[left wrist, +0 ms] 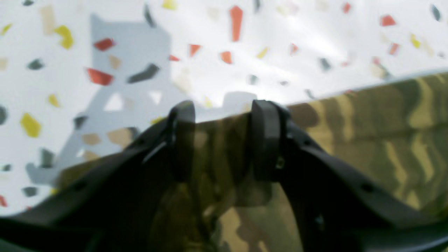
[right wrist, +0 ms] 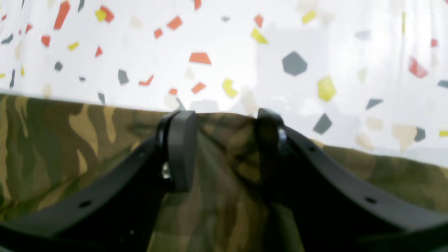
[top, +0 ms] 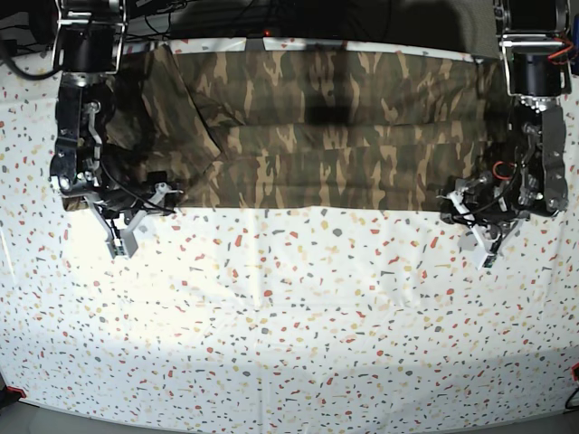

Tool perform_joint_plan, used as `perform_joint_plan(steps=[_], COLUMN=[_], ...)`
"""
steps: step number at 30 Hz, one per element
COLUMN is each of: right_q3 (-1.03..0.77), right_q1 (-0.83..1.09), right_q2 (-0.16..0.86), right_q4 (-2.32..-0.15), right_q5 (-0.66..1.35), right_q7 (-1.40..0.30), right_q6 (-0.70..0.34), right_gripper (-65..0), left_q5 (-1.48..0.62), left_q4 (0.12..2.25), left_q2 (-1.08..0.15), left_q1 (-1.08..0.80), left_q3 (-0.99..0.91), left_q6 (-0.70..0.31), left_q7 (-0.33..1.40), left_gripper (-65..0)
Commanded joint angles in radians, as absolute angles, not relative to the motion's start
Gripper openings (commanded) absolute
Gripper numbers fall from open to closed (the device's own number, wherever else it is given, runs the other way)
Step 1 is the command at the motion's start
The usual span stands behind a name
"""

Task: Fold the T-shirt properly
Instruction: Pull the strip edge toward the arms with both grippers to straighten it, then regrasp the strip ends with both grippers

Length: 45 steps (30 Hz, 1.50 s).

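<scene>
The camouflage T-shirt (top: 326,127) lies spread across the far side of the table, folded lengthwise. My left gripper (left wrist: 224,140) sits at the shirt's near edge (left wrist: 367,115), on the right of the base view (top: 479,240). Its fingers (left wrist: 266,140) stand apart with the hem lying flat between them. My right gripper (right wrist: 224,147) is at the same edge on the left of the base view (top: 122,231). The T-shirt cloth (right wrist: 224,182) lies between its fingers (right wrist: 180,150), which stand apart.
The white tabletop (top: 298,316) with coloured speckles stretches toward the front. Both arms' upright links (top: 81,108) (top: 538,117) stand at the shirt's two ends. Cables run along the back edge (top: 226,14).
</scene>
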<state>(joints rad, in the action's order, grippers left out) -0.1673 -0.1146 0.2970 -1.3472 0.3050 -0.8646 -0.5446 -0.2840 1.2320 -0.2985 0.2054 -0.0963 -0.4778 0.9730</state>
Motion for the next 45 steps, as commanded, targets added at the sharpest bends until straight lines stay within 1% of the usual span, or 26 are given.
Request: perform_joint_plan(steps=[1, 9, 14, 17, 21, 23, 25, 26, 28, 31, 34, 36, 38, 43, 45], right_q3=[-0.165, -0.165, -0.165, -0.166, -0.166, -0.166, -0.176, -0.186, -0.213, -0.276, -0.352, -0.4, -0.44, -0.5, -0.505], right_q1=[-0.133, -0.195, -0.219, -0.219, -0.219, -0.218, -0.212, -0.203, -0.167, -0.081, 0.028, 0.103, 0.175, 0.31, 0.355], right_q2=[0.296, 0.292, 0.316, 0.325, 0.324, 0.324, 0.324, 0.324, 0.324, 0.323, 0.307, 0.274, 0.231, 0.127, 0.097], right_q4=[-1.349, -1.35, -1.368, -1.426, -1.537, -1.605, -1.683, -1.724, -1.81, -1.923, -2.017, -2.072, -2.117, -2.2, -2.227], right_q5=[0.29, 0.282, 0.371, 0.424, 0.432, 0.449, 0.524, 0.567, 0.624, 0.632, 0.632, 0.631, 0.629, 0.637, 0.641], right_q7=[-0.879, -0.896, -0.925, -0.925, -0.925, -0.954, -1.02, -1.049, -1.067, -1.043, -0.994, -0.965, -0.956, -0.957, -0.957], right_q6=[-0.54, -0.544, -0.598, -0.626, -0.652, -0.655, -0.655, -0.656, -0.658, -0.667, -0.676, -0.678, -0.698, -0.698, -0.698], right_gripper=[-36.2, -36.1, -36.2, -36.1, -36.1, -36.2, -36.2, -36.2, -36.2, -36.2, -36.2, -36.2, -36.2, -36.2, -36.2], left_q5=[-0.234, -0.236, -0.266, -0.313, -0.363, -0.409, -0.492, -0.512, -0.526, -0.582, -0.739, -0.764, -0.73, -0.632, -0.601], left_q4=[1.229, 1.23, 1.259, 1.337, 1.504, 1.581, 1.636, 1.649, 1.65, 1.649, 1.649, 1.649, 1.649, 1.615, 1.584], left_q2=[-0.311, -0.297, -0.301, -0.309, -0.337, -0.374, -0.43, -0.465, -0.538, -0.634, -0.703, -0.714, -0.714, -0.713, -0.713], left_q1=[0.217, 0.278, 0.322, 0.336, 0.334, 0.331, 0.327, 0.319, 0.287, 0.204, 0.108, 0.058, 0.018, -0.049, -0.056], left_q3=[-0.096, -0.096, -0.096, -0.096, -0.096, -0.096, -0.097, -0.097, -0.097, -0.097, -0.097, -0.097, -0.097, -0.097, -0.097], left_q6=[-0.459, -0.459, -0.46, -0.472, -0.509, -0.508, -0.508, -0.509, -0.509, -0.508, -0.5, -0.501, -0.503, -0.501, -0.501], left_q7=[1.024, 1.036, 1.091, 1.091, 1.114, 1.181, 1.285, 1.299, 1.287, 1.287, 1.267, 1.225, 1.182, 0.968, 0.961], left_gripper=[-39.1, -39.1, -39.1, -39.1, -39.1, -39.0, -39.0, -39.0, -39.0, -39.0, -39.0, -39.0, -39.0, -39.0, -39.0])
